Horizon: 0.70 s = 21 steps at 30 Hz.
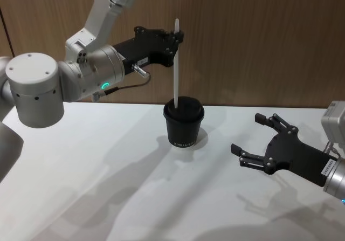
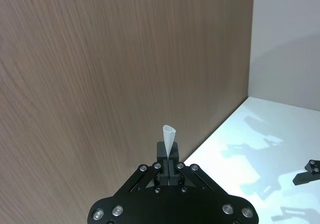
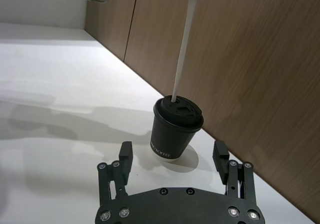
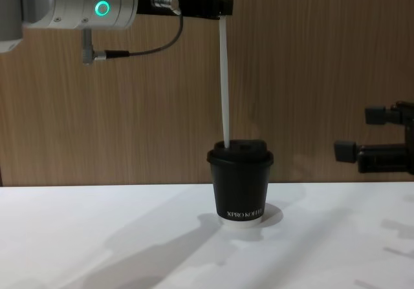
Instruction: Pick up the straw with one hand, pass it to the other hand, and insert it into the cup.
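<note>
The white straw (image 1: 176,63) stands nearly upright, and my left gripper (image 1: 177,38) is shut on it just below its top end. Its lower tip meets the domed lid of the black cup (image 1: 184,125) near the lid's far left edge; I cannot tell if the tip is inside the opening. The chest view shows the straw (image 4: 224,75) running from the left gripper (image 4: 222,6) down to the cup (image 4: 241,182). My right gripper (image 1: 248,134) hovers open over the table to the right of the cup, holding nothing. In the right wrist view the cup (image 3: 175,131) stands just beyond its spread fingers (image 3: 126,154).
The cup stands on a white table (image 1: 108,187) close to a brown wooden wall (image 1: 259,36) that runs along the back. Open tabletop lies in front of the cup and to its left.
</note>
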Motion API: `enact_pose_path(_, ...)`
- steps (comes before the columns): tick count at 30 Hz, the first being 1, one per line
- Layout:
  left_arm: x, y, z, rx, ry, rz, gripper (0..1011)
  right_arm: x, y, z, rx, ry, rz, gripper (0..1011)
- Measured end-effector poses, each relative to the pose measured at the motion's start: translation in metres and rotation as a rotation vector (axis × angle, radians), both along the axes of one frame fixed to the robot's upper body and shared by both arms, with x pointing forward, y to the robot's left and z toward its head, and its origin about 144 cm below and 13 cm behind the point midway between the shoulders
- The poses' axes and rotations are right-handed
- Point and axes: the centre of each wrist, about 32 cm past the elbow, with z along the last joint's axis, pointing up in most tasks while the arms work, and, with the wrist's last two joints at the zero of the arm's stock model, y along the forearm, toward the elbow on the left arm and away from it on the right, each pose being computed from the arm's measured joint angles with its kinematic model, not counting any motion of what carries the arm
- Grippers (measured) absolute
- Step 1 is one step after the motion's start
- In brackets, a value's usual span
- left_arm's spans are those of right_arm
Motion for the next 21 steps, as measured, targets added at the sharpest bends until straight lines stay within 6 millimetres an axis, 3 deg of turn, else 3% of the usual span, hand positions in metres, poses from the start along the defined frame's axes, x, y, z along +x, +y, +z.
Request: enact_pose_path(21,0.0049,0.0015,-0.0039,0.002,-0.013,0.008,4,0.0000,0.0000,0.0000,0.000,0.000,0.000,1001)
